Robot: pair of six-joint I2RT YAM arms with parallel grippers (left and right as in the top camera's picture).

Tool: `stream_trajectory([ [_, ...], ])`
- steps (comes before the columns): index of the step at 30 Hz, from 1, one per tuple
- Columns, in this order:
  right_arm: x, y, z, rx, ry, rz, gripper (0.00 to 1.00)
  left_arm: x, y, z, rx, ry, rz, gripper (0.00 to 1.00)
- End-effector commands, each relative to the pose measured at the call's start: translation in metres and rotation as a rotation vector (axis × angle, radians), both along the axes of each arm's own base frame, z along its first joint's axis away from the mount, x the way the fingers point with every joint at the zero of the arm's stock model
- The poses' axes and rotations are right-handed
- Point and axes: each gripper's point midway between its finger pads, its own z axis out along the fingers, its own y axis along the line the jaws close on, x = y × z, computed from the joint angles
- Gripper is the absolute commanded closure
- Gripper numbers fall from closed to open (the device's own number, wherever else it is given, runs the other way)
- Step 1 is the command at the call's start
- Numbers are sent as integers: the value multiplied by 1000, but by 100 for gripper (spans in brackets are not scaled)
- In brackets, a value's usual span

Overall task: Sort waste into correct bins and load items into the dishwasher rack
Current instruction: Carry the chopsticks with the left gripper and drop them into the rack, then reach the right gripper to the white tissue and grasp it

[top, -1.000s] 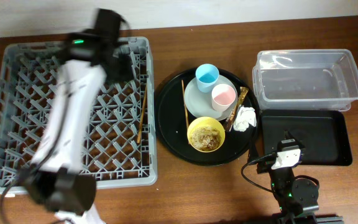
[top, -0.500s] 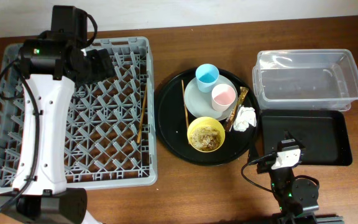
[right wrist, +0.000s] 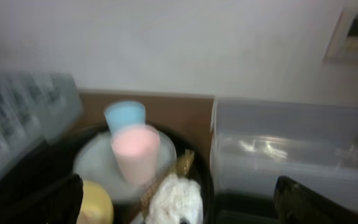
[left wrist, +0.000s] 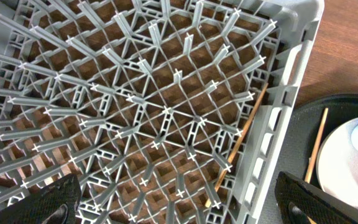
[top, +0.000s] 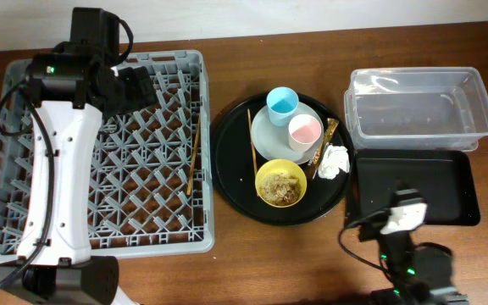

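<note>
One chopstick lies in the grey dishwasher rack by its right wall; it also shows as the chopstick in the left wrist view. My left gripper hovers open and empty over the rack's back part. A second chopstick lies beside the grey plate, which carries the blue cup and pink cup. The yellow bowl holds beige scraps. The napkin and wrapper lie to the right. My right gripper is open and empty, high in front of them.
All the dishes sit on a round black tray. The clear tub stands at the back right, with the shallow black tray just in front of it. The right arm's base is at the table's front edge.
The left arm swung left across the rack and then held still over its back part. The right arm has just shifted slightly to the right, and its view is blurred.
</note>
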Motion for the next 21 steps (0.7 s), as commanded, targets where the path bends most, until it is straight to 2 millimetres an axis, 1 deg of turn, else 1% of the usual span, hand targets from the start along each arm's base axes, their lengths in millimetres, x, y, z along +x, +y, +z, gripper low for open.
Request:
stream_trajectory([
  [1, -13, -1, 55, 76, 46, -6, 1, 1, 0, -2, -5, 3, 15, 1],
  [4, -12, 0, 63, 57, 278, -10, 1, 1, 0, -2, -5, 3, 15, 1],
  [5, -10, 1, 63, 54, 341, -7, 1, 1, 0, -2, -5, 3, 15, 1],
  [6, -9, 3, 63, 49, 434, -1, 1, 1, 0, -2, -5, 3, 15, 1],
  [7, -5, 4, 62, 41, 567, -1, 1, 1, 0, -2, -5, 3, 15, 1],
  [8, -3, 5, 62, 36, 638, -2, 1, 1, 0, -2, -5, 3, 15, 1],
  [10, 5, 5, 63, 26, 768, -9, 1, 1, 0, -2, -5, 3, 15, 1],
  [12, 18, 14, 62, 40, 864, 26, 1, 1, 0, -2, -5, 3, 15, 1],
  [14, 20, 31, 52, 88, 992, 107, 2, 1, 0, -2, -5, 3, 15, 1],
  [15, 21, 44, 43, 132, 1065, 168, 1, 1, 0, -2, -5, 3, 15, 1],
  [16, 22, 52, 31, 164, 1137, 204, 1, 1, 0, -2, -5, 3, 15, 1],
  [17, 24, 54, 19, 177, 1206, 208, 1, 1, 0, -2, -5, 3, 15, 1],
  [18, 26, 54, 7, 178, 1268, 198, 8, 1, 0, -2, -5, 3, 15, 1],
  [19, 27, 54, -2, 180, 1315, 192, 9, 1, 0, -2, -5, 3, 15, 1],
  [20, 28, 54, -12, 183, 1364, 186, 14, 1, 0, -2, -5, 3, 15, 1],
  [21, 31, 54, -22, 184, 1403, 181, 27, 1, 0, -2, -5, 3, 15, 1],
])
